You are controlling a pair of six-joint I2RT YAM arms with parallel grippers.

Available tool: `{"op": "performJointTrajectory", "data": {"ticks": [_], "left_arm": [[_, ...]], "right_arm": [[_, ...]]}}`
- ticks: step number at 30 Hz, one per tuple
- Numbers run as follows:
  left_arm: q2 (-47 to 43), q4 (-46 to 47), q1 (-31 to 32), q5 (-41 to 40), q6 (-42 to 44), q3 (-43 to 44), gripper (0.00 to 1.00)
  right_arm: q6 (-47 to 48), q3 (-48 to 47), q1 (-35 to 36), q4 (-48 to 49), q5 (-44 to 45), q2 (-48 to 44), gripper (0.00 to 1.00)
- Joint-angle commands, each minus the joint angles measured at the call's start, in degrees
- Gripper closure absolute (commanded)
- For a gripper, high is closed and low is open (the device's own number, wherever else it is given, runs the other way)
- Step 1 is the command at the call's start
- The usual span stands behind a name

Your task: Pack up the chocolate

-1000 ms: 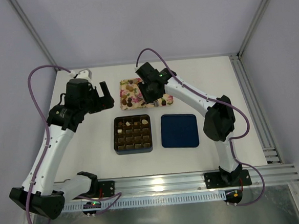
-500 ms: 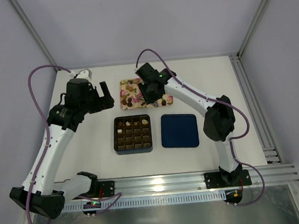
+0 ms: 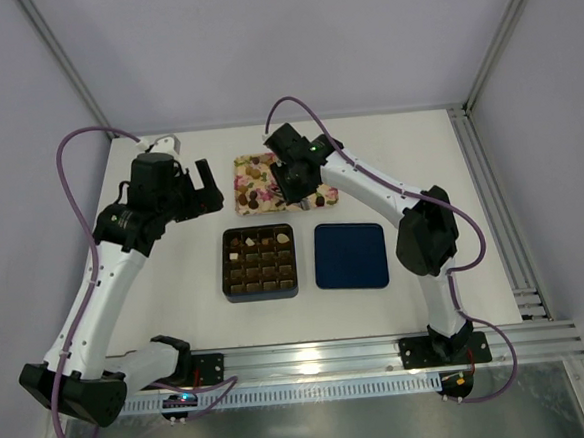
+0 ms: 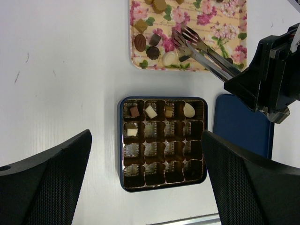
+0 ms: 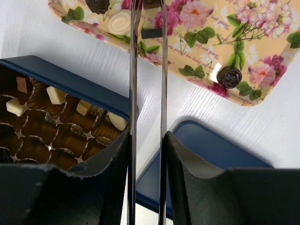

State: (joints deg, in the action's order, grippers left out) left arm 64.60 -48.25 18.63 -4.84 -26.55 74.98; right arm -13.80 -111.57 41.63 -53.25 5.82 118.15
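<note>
Though five chocolates [image 4: 151, 111] sit in box [image 4: 120, 140], eleven cells empty; more wait on tray [image 4: 220, 18] behind box. Right hand [image 5: 146, 140] clamps tongs [image 5: 132, 70]; left hand [image 3: 207, 188] spread wide, empty.

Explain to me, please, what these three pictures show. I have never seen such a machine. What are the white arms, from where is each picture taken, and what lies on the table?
The white arms are two robot arms, bolted side by side at the near edge of a white table. One picture looks down from a camera fixed above and behind them. The other two come from a small camera on each arm's wrist.

On the table there is a flowered tray with loose chocolate. Next to it is a dark box divided into a grid of cups, and five of the cups are filled. A flat blue lid lies beside the box.

The right gripper is closed on metal tongs, and their tips reach over the tray. The left gripper is open and holds nothing. It is in the air to the left of the tray.
</note>
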Motion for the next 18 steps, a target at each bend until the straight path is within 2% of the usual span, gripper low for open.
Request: {"op": "performJointTrajectory", "data": {"ticks": [1, 12, 18], "left_arm": [[-0.17, 1.58, -0.35, 0.53, 0.44, 0.96, 0.03], [-0.17, 1.40, -0.35, 0.53, 0.44, 1.31, 0.03], [-0.09, 1.40, -0.35, 0.62, 0.44, 1.49, 0.03]], "right_arm": [[0.44, -0.93, -0.32, 0.08, -0.46, -0.46, 0.63], [0.80, -4.53, -0.76, -1.50, 0.33, -1.08, 0.73], [0.79, -6.29, -1.20, -1.94, 1.29, -2.66, 0.73]]}}
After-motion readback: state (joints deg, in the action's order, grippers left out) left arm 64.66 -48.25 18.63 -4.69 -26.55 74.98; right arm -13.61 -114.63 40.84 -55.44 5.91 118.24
